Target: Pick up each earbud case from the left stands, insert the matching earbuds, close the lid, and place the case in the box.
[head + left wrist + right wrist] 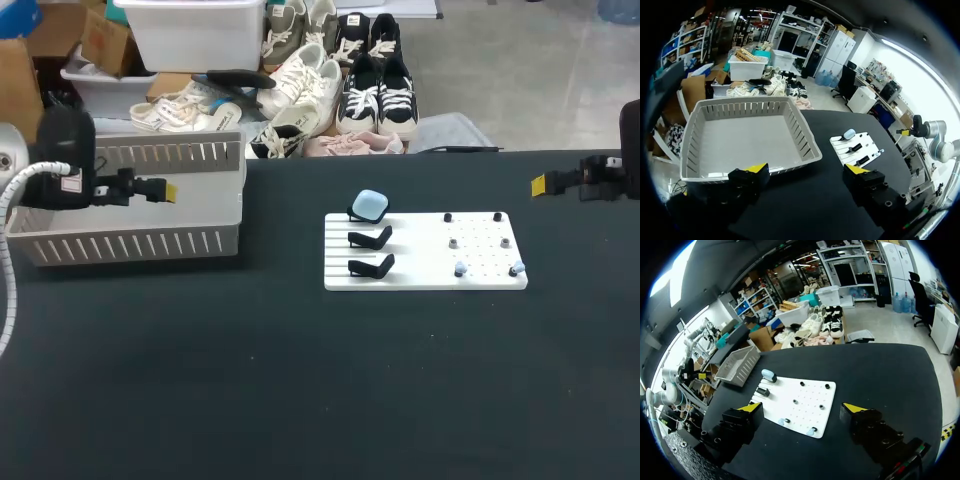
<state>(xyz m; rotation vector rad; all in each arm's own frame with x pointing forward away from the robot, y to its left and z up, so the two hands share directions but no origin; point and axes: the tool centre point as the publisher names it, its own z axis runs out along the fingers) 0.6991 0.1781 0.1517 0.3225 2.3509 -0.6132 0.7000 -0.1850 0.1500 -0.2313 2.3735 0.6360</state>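
Left gripper (806,170) is hovering open at the bare box (802,132), right gripper (801,407) is hanging open well right of the white board (420,262), and I'm judging nothing finished: blue earbud case (370,205) is sitting on its stand (353,213), earbuds (460,269) lying unloaded.

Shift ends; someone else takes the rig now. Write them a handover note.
Left gripper open, holding nothing, by the box. Right gripper open, holding nothing, beyond the white board's right end.
One light blue case sits on the far stand; the two nearer stands are bare. Six earbuds sit on the board's right half.
Done: no case shows in the box.
To do: lift that case, insert its earbuds, close it, box it.
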